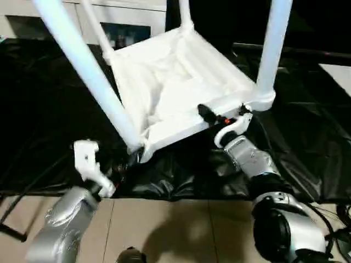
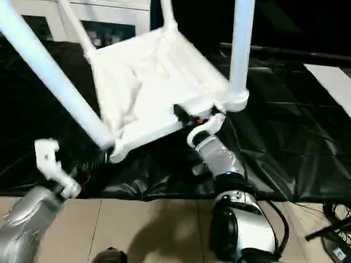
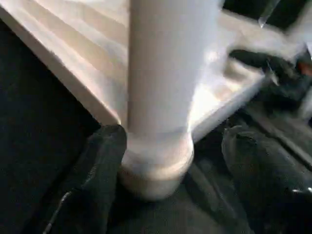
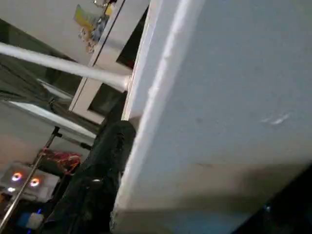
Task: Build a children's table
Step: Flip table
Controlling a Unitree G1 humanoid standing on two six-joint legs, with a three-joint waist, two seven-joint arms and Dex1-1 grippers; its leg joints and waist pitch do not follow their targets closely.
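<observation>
The tabletop (image 1: 175,87) lies upside down and tilted on the black sheet (image 1: 307,137), ribbed underside facing up toward me, and I place everything else from it. All four legs stand in its corner sockets: the near-left leg (image 1: 88,76) slants up and away past my head camera, the near-right leg (image 1: 272,49) rises almost straight from its round socket (image 1: 263,101), and the two far legs (image 1: 184,13) climb from the far corners, in front of the white cabinet (image 1: 126,22) beyond the tabletop's far edge. My right gripper (image 1: 211,115) sits on the tabletop's near edge, just inboard of the near-right socket; in my right wrist view one black finger (image 4: 105,161) lies flat against the edge of the white panel, which runs in between my fingers, so I am closed on that rim. My left gripper (image 3: 161,185) is at the near-left corner, its fingers (image 3: 100,170) spread to either side of the base of the near-left leg where it enters its socket; one finger lies close against the collar and the other stands apart from it, so my jaws are wide and clamp nothing. Below the tabletop's near edge, the black sheet ends at the tan floor (image 1: 175,230).
</observation>
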